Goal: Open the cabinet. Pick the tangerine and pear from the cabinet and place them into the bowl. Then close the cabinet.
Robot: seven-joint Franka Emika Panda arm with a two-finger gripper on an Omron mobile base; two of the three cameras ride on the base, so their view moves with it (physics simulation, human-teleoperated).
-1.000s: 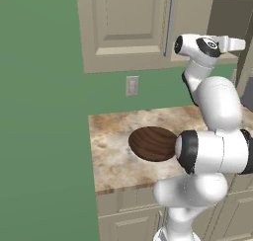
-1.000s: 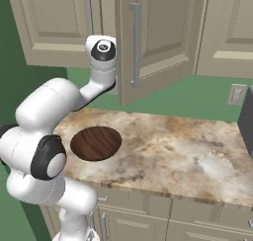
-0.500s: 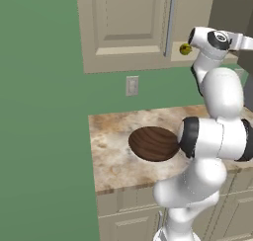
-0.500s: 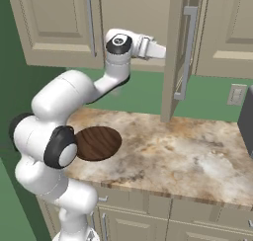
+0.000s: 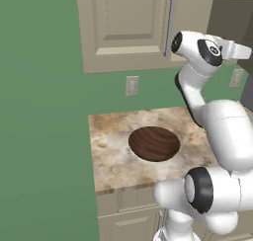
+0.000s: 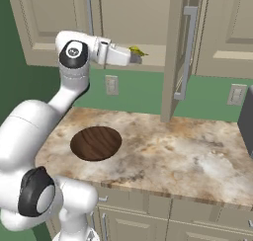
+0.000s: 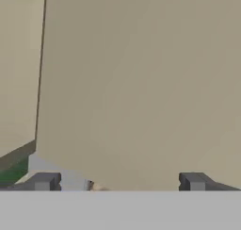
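Up there — yellow-green pear (image 6: pixel 137 51) — small, tapering, on cabinet (image 6: pixel 148 18) shelf

1. The white Franka arm with dark joints (image 6: pixel 34 141) rises from the lower left of the right base view, and from the lower right of the left base view.
2. Its upper link climbs to a bent wrist in the upper left of the right base view.
3. From there the hand stretches level toward the frame's centre.
4. The two-finger gripper (image 7: pixel 117 182) has its dark fingertips (image 7: pixel 44 181) spread wide apart at the bottom of the hand view, nothing between them.
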